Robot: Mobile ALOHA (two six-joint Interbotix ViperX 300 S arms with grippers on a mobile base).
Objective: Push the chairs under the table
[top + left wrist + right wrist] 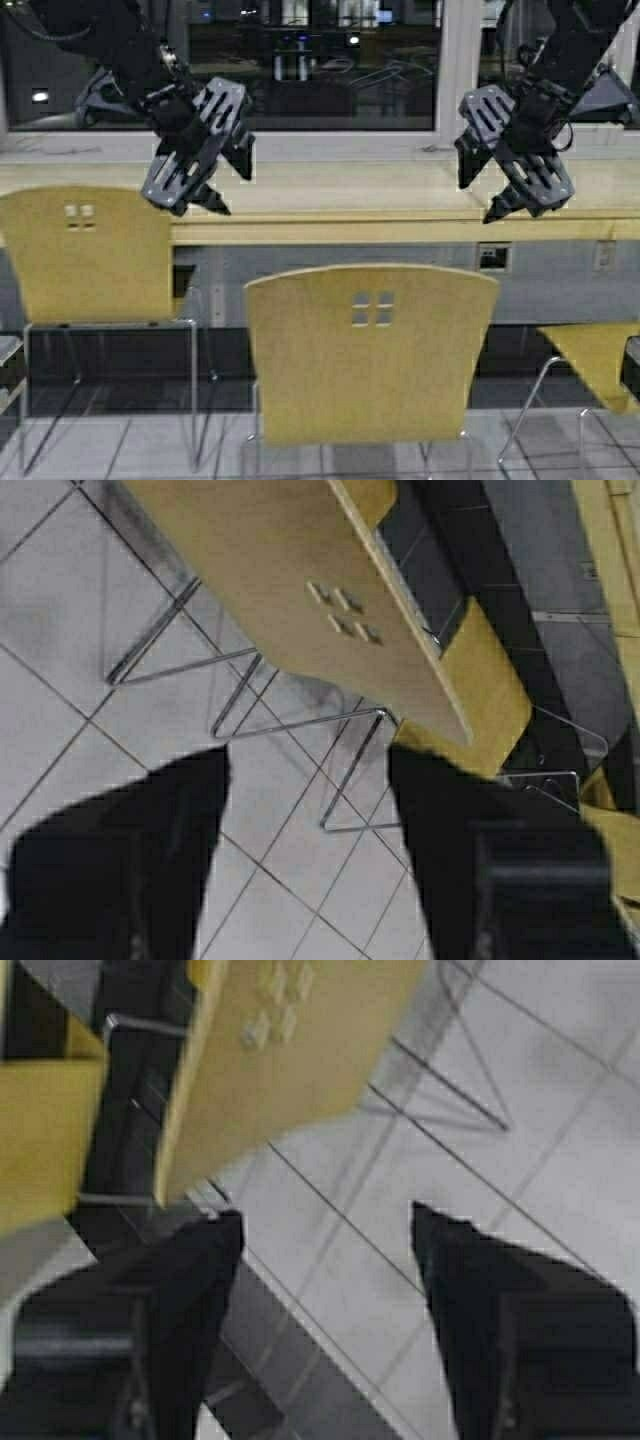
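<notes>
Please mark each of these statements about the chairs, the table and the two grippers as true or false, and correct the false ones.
1. The left gripper is open and holds nothing. True.
2. The right gripper is shut on a chair back. False: it is open, up in front of the table, touching no chair.
3. The middle chair has a four-square cutout in its back. True.
4. The middle chair is pushed fully under the table. False: it stands out from the table, back towards the robot.
5. The left chair lies tipped on the floor. False: it stands upright.
</notes>
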